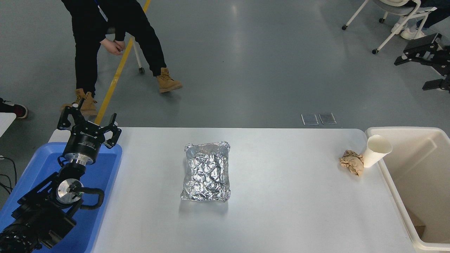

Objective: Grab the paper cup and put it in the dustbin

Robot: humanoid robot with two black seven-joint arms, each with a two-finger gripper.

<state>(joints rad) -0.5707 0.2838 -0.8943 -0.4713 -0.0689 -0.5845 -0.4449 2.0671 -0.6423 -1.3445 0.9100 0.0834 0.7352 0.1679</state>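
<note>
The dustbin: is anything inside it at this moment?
The dustbin looks mostly bare inside: cream walls and, low at its near end, one brownish patch that cannot be identified. Its right part is out of frame. The paper cup stands outside it, on the table.

Looked like a robotics lab or test floor: smooth grey painted floor [246, 70] with a yellow line [116, 75], white wheeled chairs [393, 14], plain white desk [281, 196].

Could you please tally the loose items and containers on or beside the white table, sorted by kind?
Paper cup: 1
Crumpled paper wad: 1
Foil tray: 1
Blue tray: 1
Dustbin: 1
Total: 5
</note>
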